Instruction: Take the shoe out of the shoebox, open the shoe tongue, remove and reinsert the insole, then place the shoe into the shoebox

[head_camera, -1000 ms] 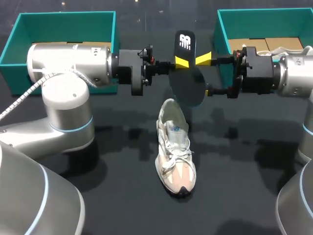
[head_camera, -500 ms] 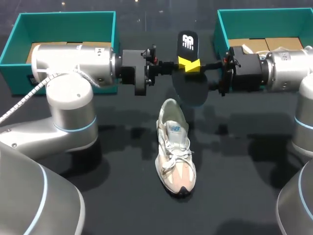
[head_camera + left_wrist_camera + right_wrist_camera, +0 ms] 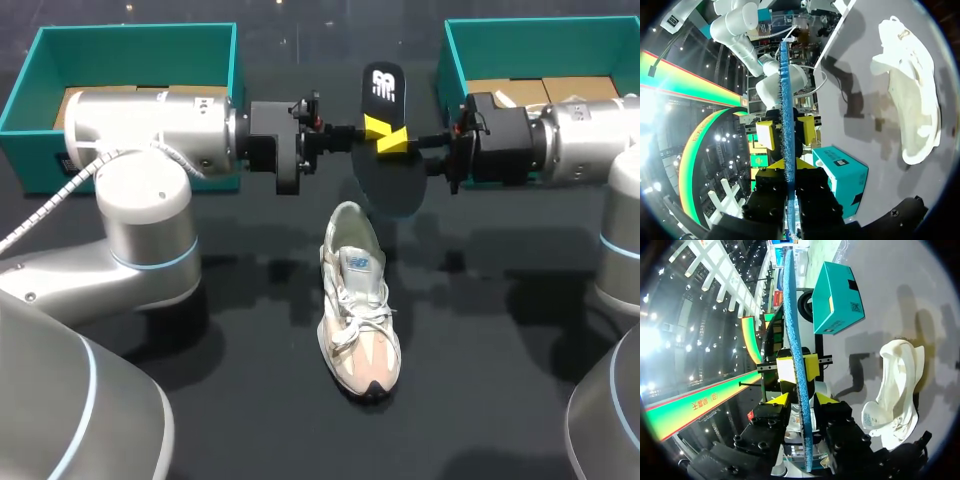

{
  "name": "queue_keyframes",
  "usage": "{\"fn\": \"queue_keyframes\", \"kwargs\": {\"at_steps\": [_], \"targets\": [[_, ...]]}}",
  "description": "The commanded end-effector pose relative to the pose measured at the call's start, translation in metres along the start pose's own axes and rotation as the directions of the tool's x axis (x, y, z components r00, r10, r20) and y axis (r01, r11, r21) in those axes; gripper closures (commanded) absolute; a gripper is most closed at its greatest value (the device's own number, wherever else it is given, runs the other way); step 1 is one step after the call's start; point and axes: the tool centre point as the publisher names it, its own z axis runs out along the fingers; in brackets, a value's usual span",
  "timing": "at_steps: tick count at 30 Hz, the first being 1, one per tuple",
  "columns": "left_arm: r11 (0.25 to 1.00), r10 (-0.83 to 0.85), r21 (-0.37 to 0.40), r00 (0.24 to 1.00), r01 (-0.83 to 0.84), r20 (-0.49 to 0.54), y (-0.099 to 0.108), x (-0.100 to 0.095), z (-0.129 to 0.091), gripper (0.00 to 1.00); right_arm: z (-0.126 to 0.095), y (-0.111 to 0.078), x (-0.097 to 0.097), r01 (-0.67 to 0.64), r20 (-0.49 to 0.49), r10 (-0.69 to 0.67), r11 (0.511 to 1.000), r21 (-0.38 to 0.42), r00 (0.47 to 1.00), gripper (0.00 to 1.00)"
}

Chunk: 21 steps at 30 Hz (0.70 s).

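a: where was the insole (image 3: 388,175)?
b: above the table's far middle, clamped in my left gripper (image 3: 372,127). my right gripper (image 3: 398,143) stood released, one finger on each side of it.
a: and the shoe (image 3: 358,310)?
b: at the table's middle.

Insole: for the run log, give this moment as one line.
insole: midair; left pincer: shut on insole; right pincer: open; shoe: on table

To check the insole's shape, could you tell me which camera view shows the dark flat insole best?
The head view: the dark flat insole turns its broad face to the camera there, with the whole outline visible. The left wrist view and right wrist view see it edge-on, as only a thin blue strip.
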Motion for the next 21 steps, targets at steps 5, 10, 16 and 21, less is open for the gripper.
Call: {"fn": "queue_keyframes", "kwargs": {"at_steps": [5, 10, 16, 21], "targets": [[1.0, 0.0, -0.009, 1.0, 0.0, 0.002, 0.0, 0.001, 0.0, 1.0, 0.001, 0.001, -0.002, -0.005, 0.0, 0.005, 1.0, 0.001, 1.0, 1.0], [1.0, 0.001, -0.008, 1.0, -0.001, -0.002, -0.002, 0.003, 0.0, 1.0, 0.002, 0.002, -0.001, -0.001, 0.001, 0.001, 1.0, 0.003, 1.0, 1.0], [1.0, -0.005, 0.0, 0.998, 0.005, -0.061, -0.008, 0.001, -0.018, 0.0, 0.001, 0.003, 0.0, 0.007, -0.005, -0.007, 1.0, 0.0, 1.0, 1.0], [1.0, 0.023, 0.005, 0.99, -0.022, -0.137, -0.01, 0.004, -0.032, 0.0, -0.002, 0.006, -0.001, 0.03, -0.034, -0.03, 1.0, -0.003, 0.999, 1.0]]}}
